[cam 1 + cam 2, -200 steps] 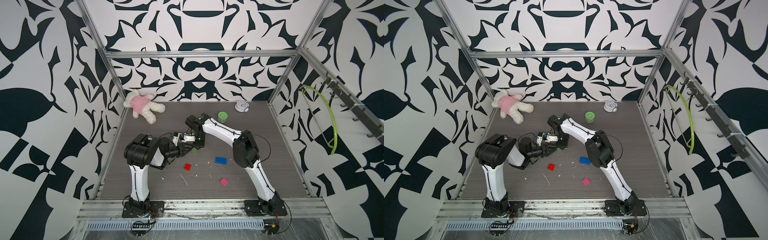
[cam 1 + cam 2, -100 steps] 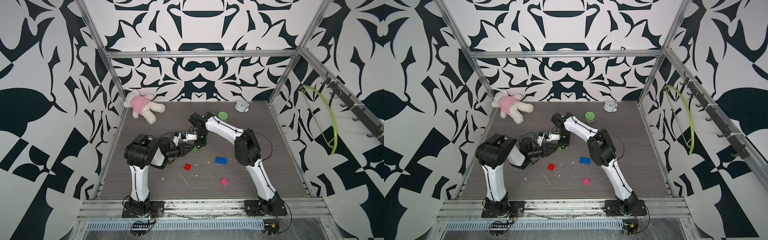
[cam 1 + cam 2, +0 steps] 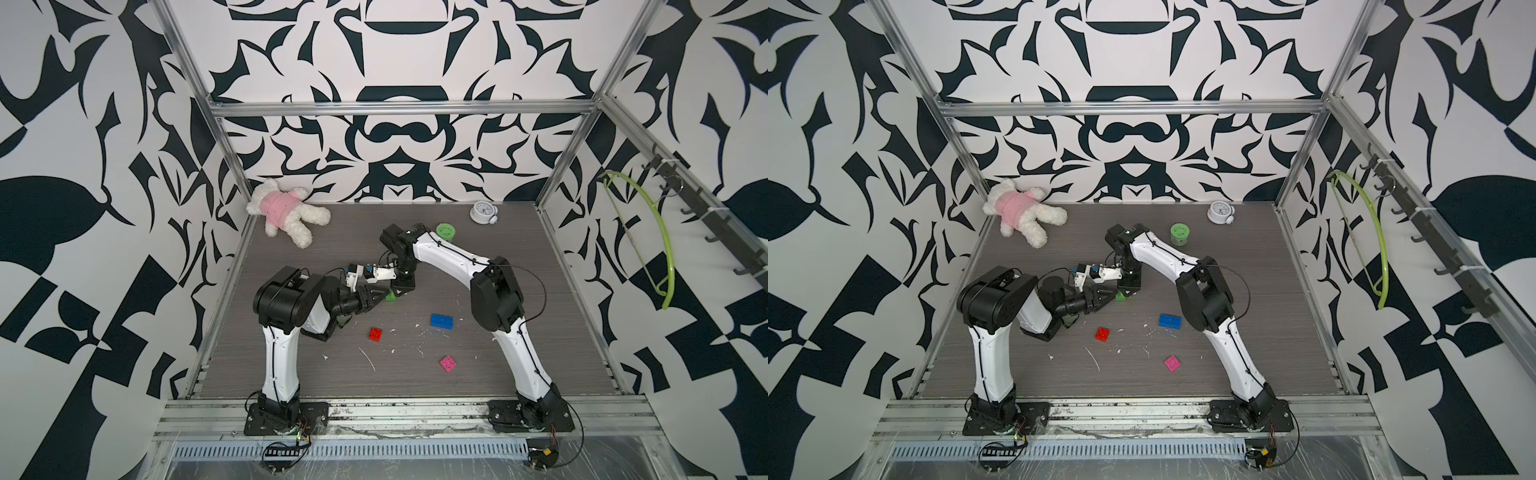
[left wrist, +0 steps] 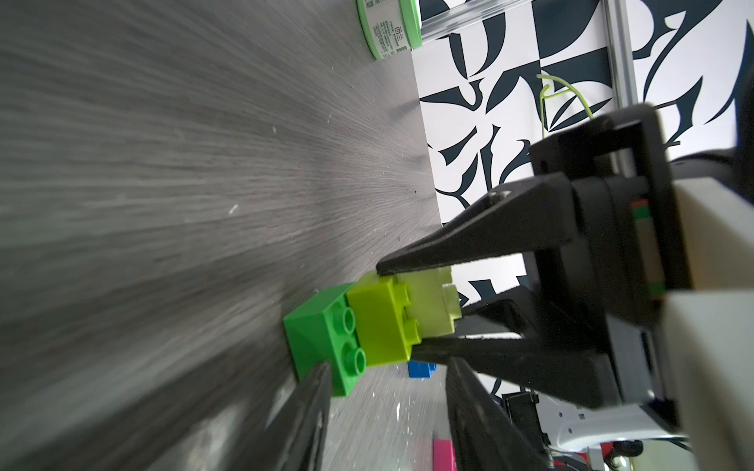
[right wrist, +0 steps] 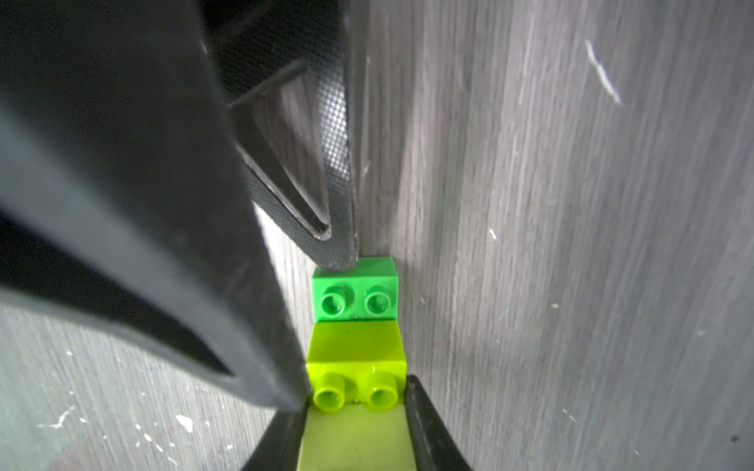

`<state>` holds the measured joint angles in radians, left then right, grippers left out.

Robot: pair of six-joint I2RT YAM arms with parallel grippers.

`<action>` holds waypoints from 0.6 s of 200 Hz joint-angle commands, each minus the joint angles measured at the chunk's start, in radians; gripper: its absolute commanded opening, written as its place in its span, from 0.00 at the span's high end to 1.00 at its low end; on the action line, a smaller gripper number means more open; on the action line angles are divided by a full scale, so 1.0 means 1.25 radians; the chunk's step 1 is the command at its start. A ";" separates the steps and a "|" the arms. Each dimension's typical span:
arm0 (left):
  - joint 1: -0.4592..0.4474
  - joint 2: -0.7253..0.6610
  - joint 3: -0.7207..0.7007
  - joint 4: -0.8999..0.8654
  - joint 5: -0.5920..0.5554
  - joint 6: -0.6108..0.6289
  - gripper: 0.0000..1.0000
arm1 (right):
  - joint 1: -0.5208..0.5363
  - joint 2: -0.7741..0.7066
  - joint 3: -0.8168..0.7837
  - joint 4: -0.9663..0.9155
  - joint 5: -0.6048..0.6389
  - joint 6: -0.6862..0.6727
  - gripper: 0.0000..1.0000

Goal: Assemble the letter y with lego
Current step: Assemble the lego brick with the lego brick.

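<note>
Between the fingers of the right gripper (image 4: 402, 314) sit two lime bricks (image 4: 383, 322), pinched tight, with one green brick (image 4: 322, 338) butted against the outer one. Its neighbour, the left gripper (image 4: 387, 363), has its fingers parted, one tip touching that green brick. Only the wrist views reveal the lime pair; both top views show just green there, plus three lying loose on the tabletop (image 3: 573, 324), well clear of all fingers: one red brick (image 3: 375, 334), one blue brick (image 3: 441, 321), one pink brick (image 3: 447, 363).

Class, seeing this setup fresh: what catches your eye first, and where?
Mid-table, the right end effector is shut on lime bricks joined to a green brick, which the left end effector touches. A red brick, blue brick and pink brick lie loose nearer the front; a plush toy sprawls in the far left corner.
</note>
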<state>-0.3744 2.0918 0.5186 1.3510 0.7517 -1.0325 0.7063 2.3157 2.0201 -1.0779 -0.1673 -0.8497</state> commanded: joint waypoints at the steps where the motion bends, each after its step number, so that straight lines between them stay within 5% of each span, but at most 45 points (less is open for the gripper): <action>1: -0.027 0.088 -0.020 -0.287 -0.091 0.068 0.49 | 0.012 0.002 -0.025 0.018 -0.031 -0.019 0.80; 120: -0.029 0.065 -0.015 -0.354 -0.121 0.089 0.50 | 0.015 -0.001 -0.028 0.022 -0.018 -0.012 0.79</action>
<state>-0.3977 2.0640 0.5365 1.2564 0.6998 -0.9955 0.6998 2.3112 2.0125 -1.0737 -0.1555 -0.8673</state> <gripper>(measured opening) 0.496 0.340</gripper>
